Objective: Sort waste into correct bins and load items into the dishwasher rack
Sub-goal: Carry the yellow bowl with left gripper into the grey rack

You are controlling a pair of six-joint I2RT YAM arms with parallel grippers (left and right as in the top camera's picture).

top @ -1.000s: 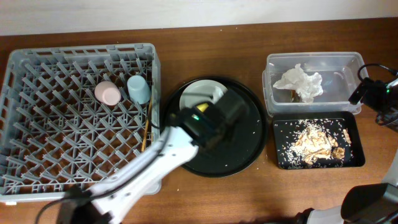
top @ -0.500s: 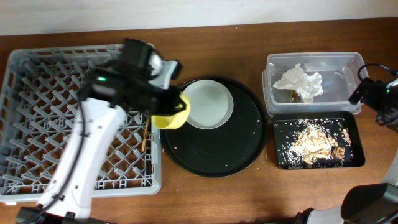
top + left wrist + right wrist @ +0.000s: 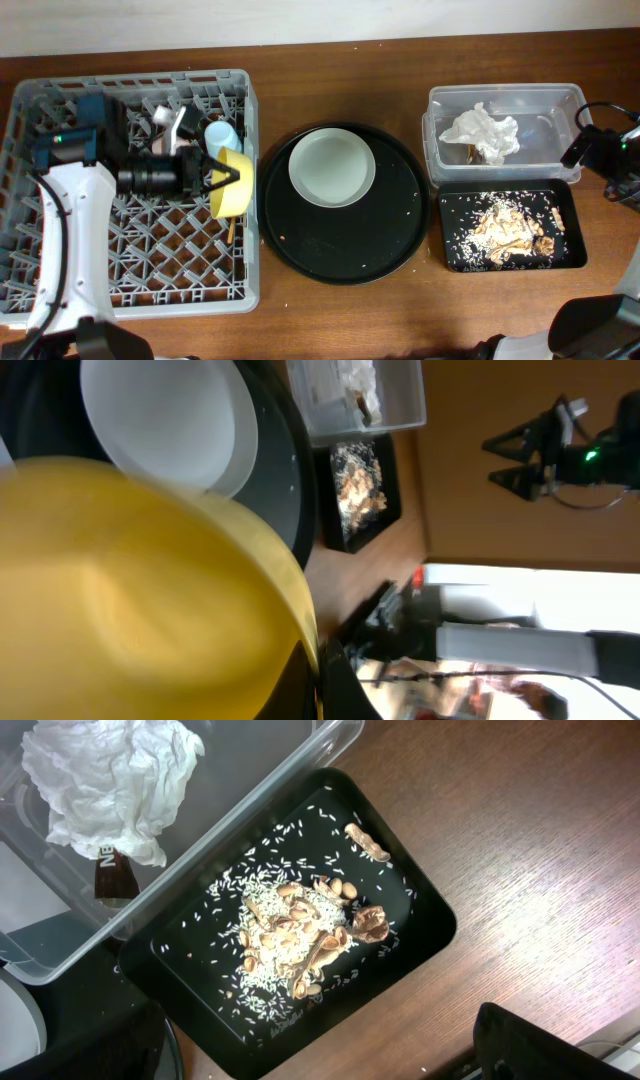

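Yellow bowl (image 3: pixel 232 185) pinched on edge in left claw (image 3: pixel 212 177), over right side of dishwasher rack (image 3: pixel 60 95), not yet seated. Blue cup (image 3: pixel 222 137) racked; pink cup probably hidden. Plate (image 3: pixel 332 168) on round tray (image 3: pixel 340 250), pending. Tissue (image 3: pixel 482 132), food scraps (image 3: pixel 510 228) binned. Right claw (image 3: pixel 588 148): opening unclear.

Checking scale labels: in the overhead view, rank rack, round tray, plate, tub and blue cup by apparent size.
Largest to smallest:
1. rack
2. round tray
3. tub
4. plate
5. blue cup, partly covered but clearly smallest
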